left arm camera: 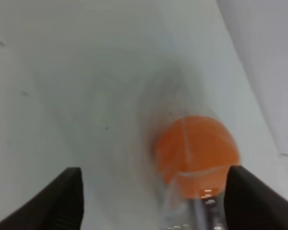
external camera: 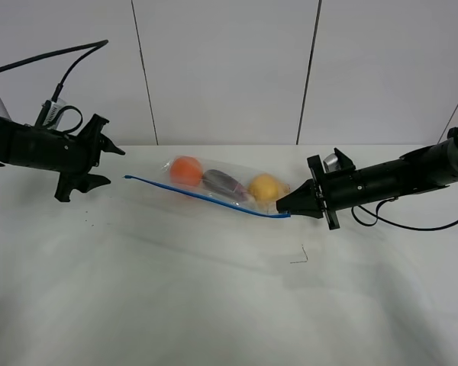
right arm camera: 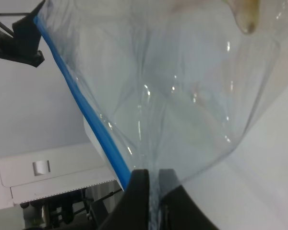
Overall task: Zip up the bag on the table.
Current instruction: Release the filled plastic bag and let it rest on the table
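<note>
White tabletop (external camera: 214, 305) carries the bag (external camera: 230, 169). Right gripper (external camera: 282, 209) jaws pinch its corner; left gripper (external camera: 116, 166) jaws gape, empty.

We are recording a clear bag (external camera: 230, 171) with a blue zipper strip (external camera: 191, 192), holding an orange (external camera: 186, 171), a purple eggplant (external camera: 224, 183) and a yellow fruit (external camera: 264, 187). The table (external camera: 214, 297) is showing white. The left hand (external camera: 116, 165) and right hand (external camera: 284, 207) are showing black.

High overview, close wrist views (sharing bag (external camera: 227, 185))
</note>
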{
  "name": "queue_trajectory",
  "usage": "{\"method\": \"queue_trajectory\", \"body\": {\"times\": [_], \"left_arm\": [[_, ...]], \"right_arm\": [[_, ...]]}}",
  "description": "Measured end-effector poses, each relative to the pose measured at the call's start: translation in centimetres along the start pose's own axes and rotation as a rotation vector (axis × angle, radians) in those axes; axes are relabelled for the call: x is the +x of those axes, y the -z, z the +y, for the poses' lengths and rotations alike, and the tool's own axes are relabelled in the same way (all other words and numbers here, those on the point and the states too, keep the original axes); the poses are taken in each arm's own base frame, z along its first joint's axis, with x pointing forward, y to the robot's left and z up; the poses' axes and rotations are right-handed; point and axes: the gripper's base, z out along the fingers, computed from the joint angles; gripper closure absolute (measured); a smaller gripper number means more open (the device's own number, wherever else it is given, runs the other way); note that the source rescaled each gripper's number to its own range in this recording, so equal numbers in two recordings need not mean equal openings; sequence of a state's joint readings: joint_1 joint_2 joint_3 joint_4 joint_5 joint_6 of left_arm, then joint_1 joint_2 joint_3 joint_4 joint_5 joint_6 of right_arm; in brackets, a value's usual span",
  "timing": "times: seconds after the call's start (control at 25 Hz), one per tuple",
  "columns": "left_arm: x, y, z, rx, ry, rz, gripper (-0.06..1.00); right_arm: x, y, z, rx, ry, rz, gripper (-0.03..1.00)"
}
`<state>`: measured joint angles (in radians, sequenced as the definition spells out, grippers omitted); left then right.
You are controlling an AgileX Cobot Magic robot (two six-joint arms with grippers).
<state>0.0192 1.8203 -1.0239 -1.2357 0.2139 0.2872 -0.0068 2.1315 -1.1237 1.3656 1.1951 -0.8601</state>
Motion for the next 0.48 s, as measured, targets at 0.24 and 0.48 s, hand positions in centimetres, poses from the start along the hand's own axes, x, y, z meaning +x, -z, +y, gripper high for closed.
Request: {"method": "queue_trajectory", "body": {"times": [0.24, 0.48], "left_arm": [[-2.1, 1.0, 1.2, -0.053, -0.278, 0.059, -0.02], [-3.8, 2.1, -0.1, -0.152, -0.739, 0.153, -0.02]], "right_arm": [[0.0, 0.0, 0.0, 0.001, -0.004, -0.001, 0.97], [0.0, 0.0, 0.0, 0.001, -0.011, 0.0, 0.97]]}}
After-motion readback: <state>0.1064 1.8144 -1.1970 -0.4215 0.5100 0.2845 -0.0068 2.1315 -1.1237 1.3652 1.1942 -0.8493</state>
